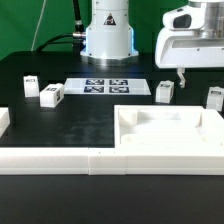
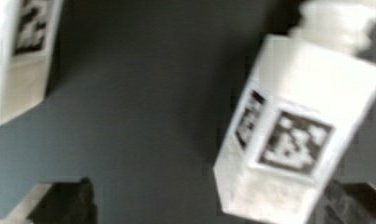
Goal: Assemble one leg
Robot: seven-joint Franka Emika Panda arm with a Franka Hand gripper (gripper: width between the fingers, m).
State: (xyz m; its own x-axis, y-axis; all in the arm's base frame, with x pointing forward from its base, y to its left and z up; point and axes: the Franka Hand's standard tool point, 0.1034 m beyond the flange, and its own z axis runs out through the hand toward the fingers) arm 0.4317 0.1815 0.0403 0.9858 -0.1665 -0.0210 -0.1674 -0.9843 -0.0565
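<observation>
Several small white legs with marker tags lie on the black table: two at the exterior view's left [image 1: 30, 85] [image 1: 52, 95], one right of the marker board [image 1: 165, 92] and one at the far right [image 1: 214, 97]. My gripper [image 1: 181, 75] hangs above the table between the two right-hand legs, close to the nearer one. In the wrist view one leg [image 2: 291, 120] lies large and tilted, its end reaching between my open fingertips [image 2: 60, 205]. Another leg [image 2: 16, 60] shows at the edge. The gripper [image 2: 211, 207] is open and holds nothing.
The large white tray-like part [image 1: 170, 130] lies at the front right. A white L-shaped fence [image 1: 60, 160] runs along the front edge. The marker board [image 1: 105, 87] lies before the robot base [image 1: 108, 35].
</observation>
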